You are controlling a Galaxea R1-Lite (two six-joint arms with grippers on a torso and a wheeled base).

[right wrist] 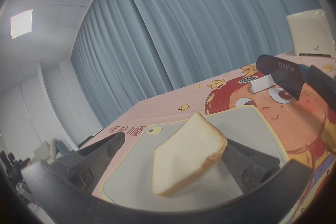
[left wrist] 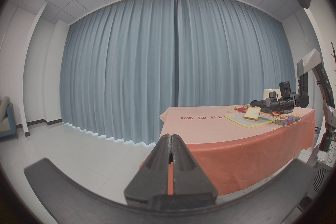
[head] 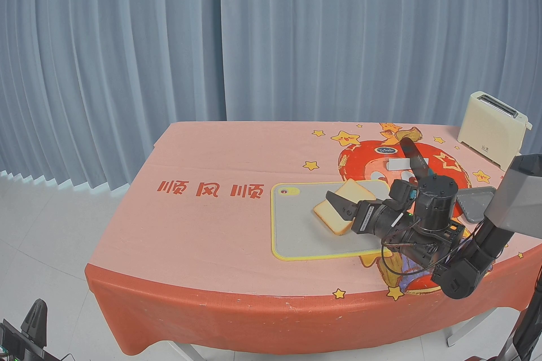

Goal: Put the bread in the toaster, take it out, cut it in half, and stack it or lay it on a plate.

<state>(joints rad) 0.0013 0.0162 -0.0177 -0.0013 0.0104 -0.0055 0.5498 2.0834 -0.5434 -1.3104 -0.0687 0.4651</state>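
Just one bread slice (head: 341, 207), one toaster (head: 492, 129).

The cloth-covered bench (head: 214, 232) carries a yellow-rimmed grey cutting board (head: 293, 235) beneath the right hand (head: 340, 212), with a cream toaster (head: 492, 128) beyond it at the far corner.

Items by count: one slice of bread (head: 342, 208); one yellow-rimmed cutting board (head: 296, 239); one cream toaster (head: 492, 128); one black-bladed knife (head: 414, 153); one small white block (head: 400, 164); one grey plate (head: 479, 202); one table (head: 214, 232); two claws, the left claw (left wrist: 170, 165) and the right claw (right wrist: 171, 144).
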